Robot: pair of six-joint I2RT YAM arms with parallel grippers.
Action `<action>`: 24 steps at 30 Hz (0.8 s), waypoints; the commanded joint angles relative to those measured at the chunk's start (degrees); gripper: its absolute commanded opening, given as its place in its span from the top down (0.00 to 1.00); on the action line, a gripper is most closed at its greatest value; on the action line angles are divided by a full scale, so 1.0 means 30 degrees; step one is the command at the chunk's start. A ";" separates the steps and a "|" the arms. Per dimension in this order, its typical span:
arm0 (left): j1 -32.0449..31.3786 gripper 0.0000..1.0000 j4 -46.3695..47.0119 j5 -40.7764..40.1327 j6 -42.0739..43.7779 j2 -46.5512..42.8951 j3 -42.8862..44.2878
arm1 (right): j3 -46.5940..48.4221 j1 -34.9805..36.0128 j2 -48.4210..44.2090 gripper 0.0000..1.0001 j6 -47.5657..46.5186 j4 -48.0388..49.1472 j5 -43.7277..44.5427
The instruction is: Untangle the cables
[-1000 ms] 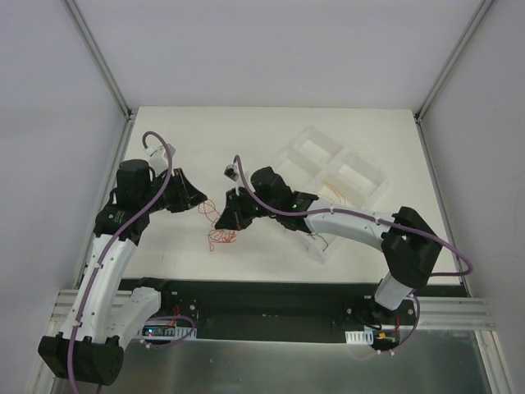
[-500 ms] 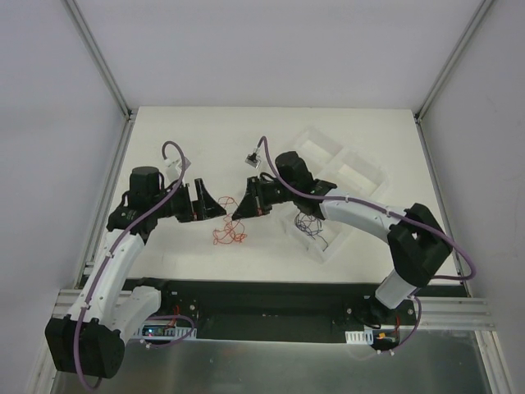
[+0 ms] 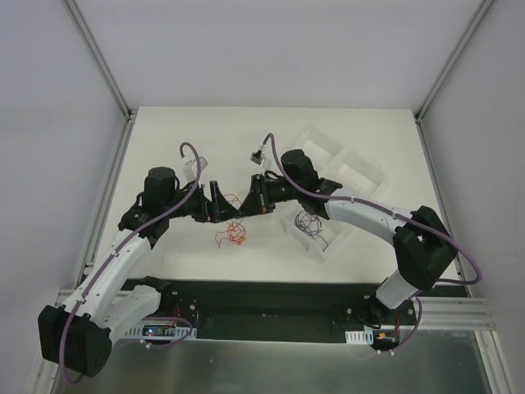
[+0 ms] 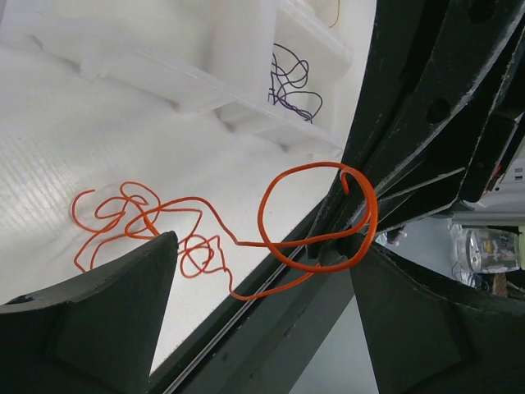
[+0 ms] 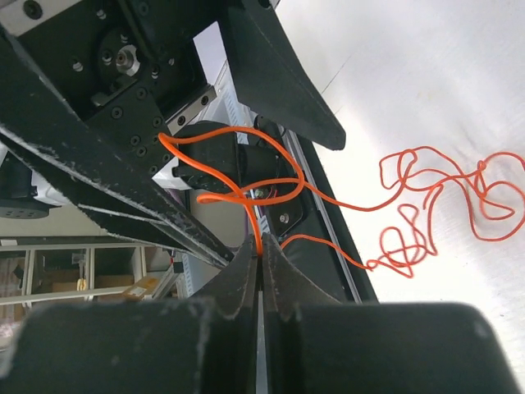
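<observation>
From above, at mid-frame, my left pincer (image 3: 221,203) and right pincer (image 3: 248,199) nearly meet, with the orange cable (image 3: 230,235) just below them. Left wrist: my fingers stand wide, and the cable loops at centre. Right wrist: my fingers pinch that cable at lower centre.

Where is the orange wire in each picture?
Top external: the orange wire lies at centre, on the white table.
Left wrist: loop at middle right, tangle at lower left.
Right wrist: centre to right, pinched by the right gripper.
Shared landmark: the white table under it.
</observation>
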 commanded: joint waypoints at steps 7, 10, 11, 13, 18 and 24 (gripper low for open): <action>-0.0706 0.40 0.2676 -0.2714 -0.0760 0.2342 -0.0239 | 0.0297 0.0744 -0.2447 1.00 0.1889 0.2309 -0.0716; -0.0735 0.44 0.3290 -0.2425 -0.1083 0.1964 -0.0649 | 0.0414 0.0657 -0.3033 1.00 0.1540 0.1815 -0.0337; -0.0677 0.43 0.3379 -0.2307 -0.1084 0.1701 -0.0737 | 0.0531 0.0656 -0.3151 1.00 0.1103 0.1115 -0.0132; -0.0706 0.42 0.3467 -0.2160 -0.0996 0.0970 -0.0971 | 0.0940 0.0656 -0.3298 1.00 -0.0096 -0.0758 0.0454; -0.0677 0.42 0.2678 -0.3592 -0.0381 -0.1373 -0.1645 | 0.1264 0.0627 -0.3240 1.00 -0.1128 -0.2173 0.0750; -0.0677 0.46 0.2091 -0.4621 0.0145 -0.2726 -0.2115 | 0.1528 0.0598 -0.3269 1.00 -0.0953 -0.2115 0.0691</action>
